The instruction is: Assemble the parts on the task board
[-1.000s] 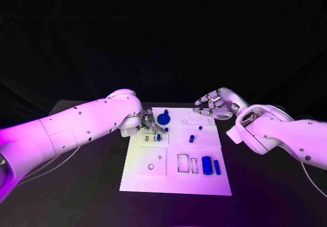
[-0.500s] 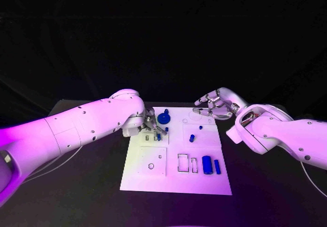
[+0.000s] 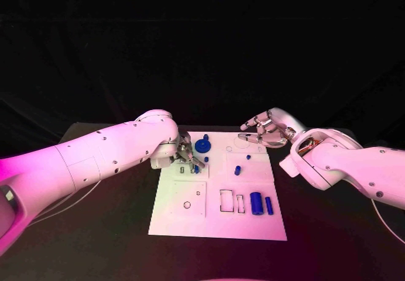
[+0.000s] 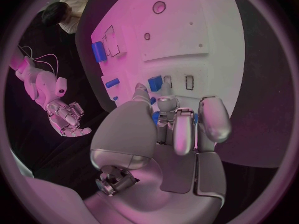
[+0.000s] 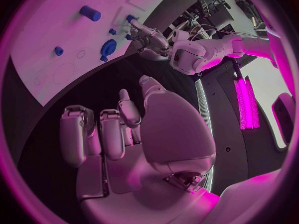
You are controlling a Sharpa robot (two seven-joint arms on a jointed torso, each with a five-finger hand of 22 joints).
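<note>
The task board (image 3: 218,225) lies in the middle of the black table (image 3: 101,234). The left hand (image 3: 187,156) is over the board's far left part, fingers on either side of a small blue part (image 4: 157,117) beside a blue peg (image 3: 196,170) standing in the board. A round blue disc (image 3: 202,146) sits just beyond it. The right hand (image 3: 263,131) hovers at the board's far right corner, fingers curled and holding nothing. Two blue cylinders (image 3: 256,204) lie near the board's near right edge.
</note>
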